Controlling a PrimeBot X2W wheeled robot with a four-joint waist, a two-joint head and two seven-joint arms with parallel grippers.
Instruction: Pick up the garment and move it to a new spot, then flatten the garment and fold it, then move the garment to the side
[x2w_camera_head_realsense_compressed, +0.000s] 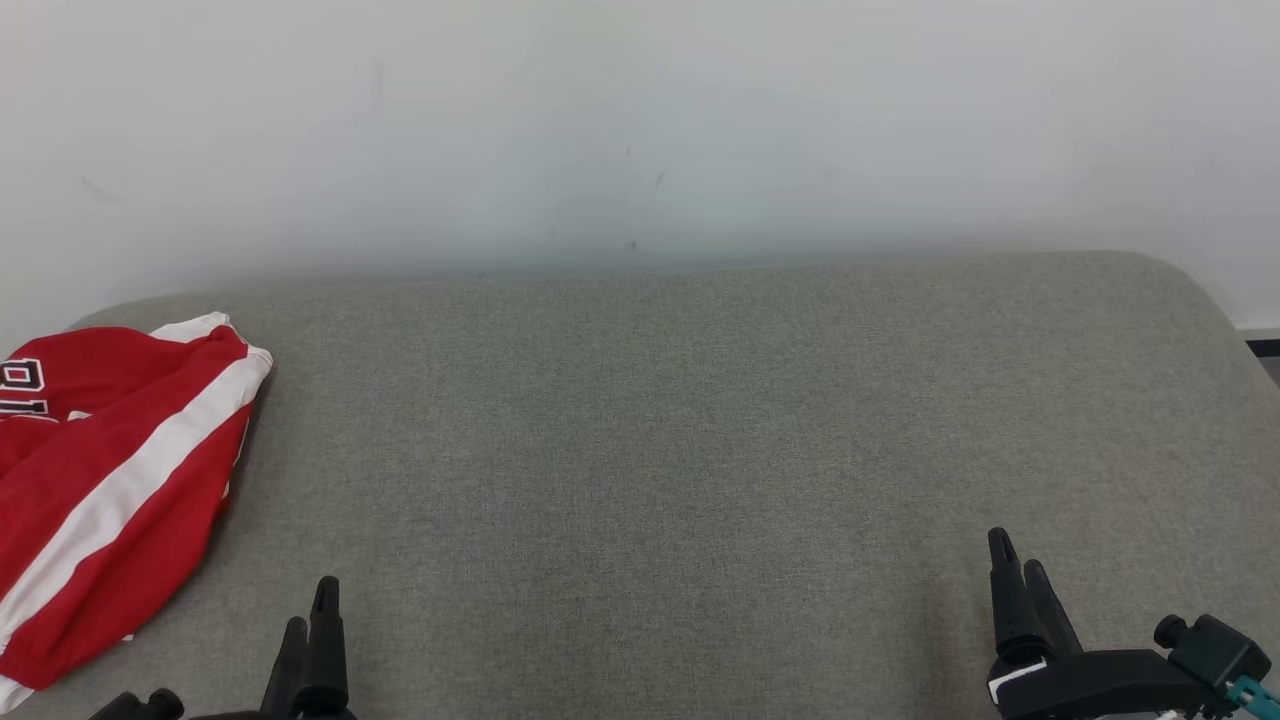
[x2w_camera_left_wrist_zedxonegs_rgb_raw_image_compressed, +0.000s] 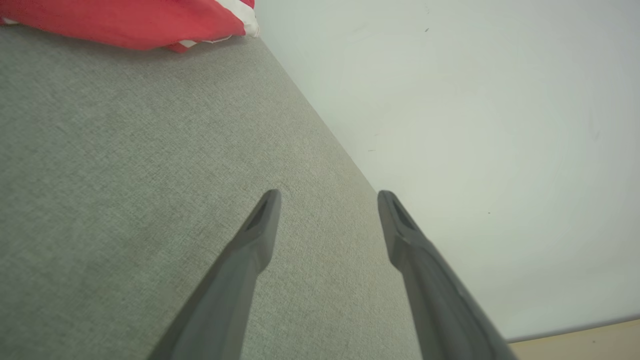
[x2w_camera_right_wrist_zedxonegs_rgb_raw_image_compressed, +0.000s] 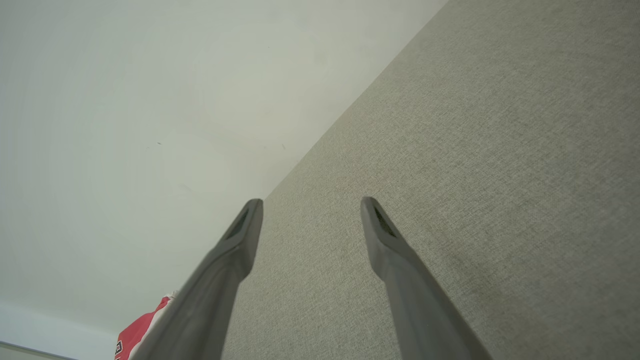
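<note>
A red garment (x2w_camera_head_realsense_compressed: 110, 480) with white stripes and a printed number lies bunched at the far left of the grey fabric surface (x2w_camera_head_realsense_compressed: 680, 430). Its edge also appears at the top left of the left wrist view as the garment (x2w_camera_left_wrist_zedxonegs_rgb_raw_image_compressed: 125, 20), and a corner of the garment (x2w_camera_right_wrist_zedxonegs_rgb_raw_image_compressed: 142, 332) peeks out at the bottom left of the right wrist view. My left gripper (x2w_camera_head_realsense_compressed: 310, 615) hovers at the front, just right of the garment, open and empty (x2w_camera_left_wrist_zedxonegs_rgb_raw_image_compressed: 327, 197). My right gripper (x2w_camera_head_realsense_compressed: 1020, 560) stands at the front right, far from the cloth, open with nothing between its fingers (x2w_camera_right_wrist_zedxonegs_rgb_raw_image_compressed: 310, 205).
A plain white wall (x2w_camera_head_realsense_compressed: 640, 120) runs along the back edge of the surface. The surface's right end is rounded, with a dark skirting strip (x2w_camera_head_realsense_compressed: 1262, 345) beyond it. A sliver of tan surface (x2w_camera_left_wrist_zedxonegs_rgb_raw_image_compressed: 590, 342) lies past the wall's side edge.
</note>
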